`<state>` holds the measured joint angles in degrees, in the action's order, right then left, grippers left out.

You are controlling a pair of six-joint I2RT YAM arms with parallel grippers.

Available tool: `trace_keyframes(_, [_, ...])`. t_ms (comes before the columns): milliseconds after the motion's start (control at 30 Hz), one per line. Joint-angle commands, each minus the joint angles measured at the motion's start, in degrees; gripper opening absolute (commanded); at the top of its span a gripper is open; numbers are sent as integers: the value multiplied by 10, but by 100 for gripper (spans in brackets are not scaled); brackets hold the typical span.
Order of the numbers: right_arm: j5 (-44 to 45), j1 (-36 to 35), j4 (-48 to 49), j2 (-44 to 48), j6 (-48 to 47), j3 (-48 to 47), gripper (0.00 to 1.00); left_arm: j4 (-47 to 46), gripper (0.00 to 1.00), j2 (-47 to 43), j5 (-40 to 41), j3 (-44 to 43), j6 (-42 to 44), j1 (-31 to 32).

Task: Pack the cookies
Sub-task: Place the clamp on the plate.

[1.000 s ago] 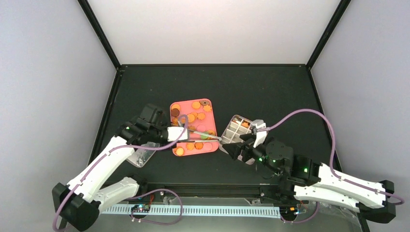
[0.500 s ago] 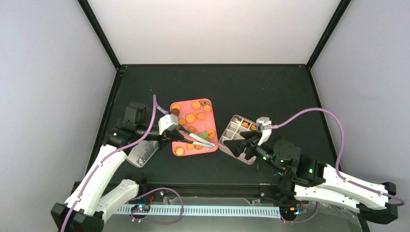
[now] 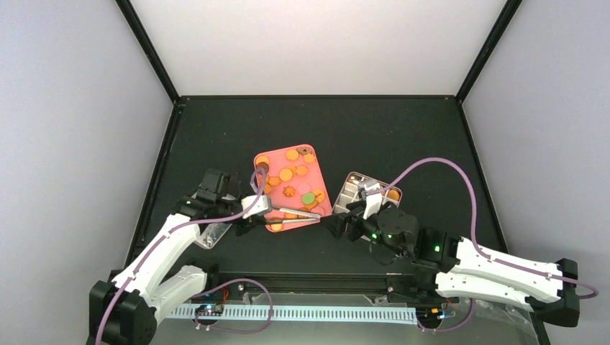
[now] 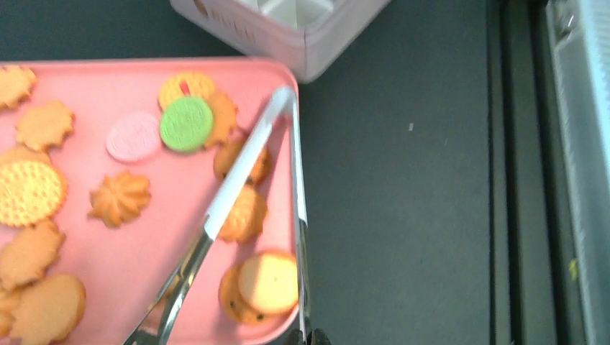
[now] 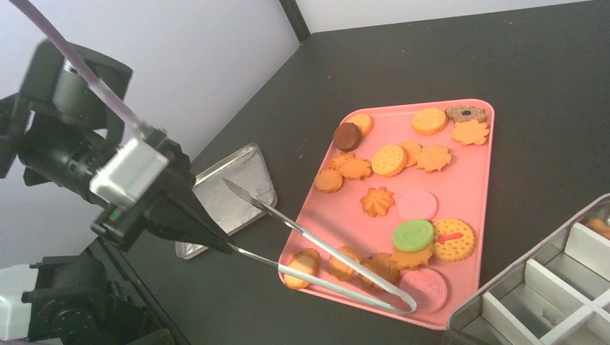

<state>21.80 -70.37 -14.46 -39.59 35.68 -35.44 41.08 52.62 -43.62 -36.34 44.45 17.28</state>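
Observation:
The cookies (image 3: 291,175) lie scattered on a pink tray (image 3: 323,188): mostly orange and yellow, one green (image 5: 413,235), some pink, one dark brown. My left gripper (image 3: 249,214) is at the tray's near left corner, shut on one arm of the long metal tongs (image 3: 296,215). The tongs lie spread over the tray's near edge (image 5: 324,248), their other arm free. In the left wrist view the tongs (image 4: 241,162) cross the cookies (image 4: 186,123). My right gripper (image 3: 338,224) is at the near left corner of a divided box (image 3: 367,188); its jaws are hidden.
A foil-lined lid (image 3: 214,231) lies left of the tray, under my left arm; it also shows in the right wrist view (image 5: 230,190). The divided box (image 5: 547,287) stands right of the tray, with a few cookies in its far cells. The table's near edge is close.
My left gripper has swung the tongs down to the tray's near edge. The tray has turned slightly. My right gripper has moved left and the box has shifted right.

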Motion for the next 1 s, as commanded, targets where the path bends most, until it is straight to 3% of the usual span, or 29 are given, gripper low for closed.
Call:
trace_keyframes(0, [-8,2,29,-1,-14,8,99,-4,2,2,81,26,116,1])
trace_keyframes(267, [-16,2,45,5,-9,24,98,-59,9,0,168,99,167,10])
trace_keyframes(467, [-21,2,38,10,7,31,98,-78,31,7,182,114,167,18])
trace_keyframes(600, [-19,3,32,14,13,35,97,-74,38,12,175,106,163,23])
trace_keyframes(800, [-16,2,17,10,11,25,97,-59,40,31,201,54,125,28])
trace_keyframes(967, [-12,3,16,-6,8,20,97,32,43,72,196,-47,87,28])
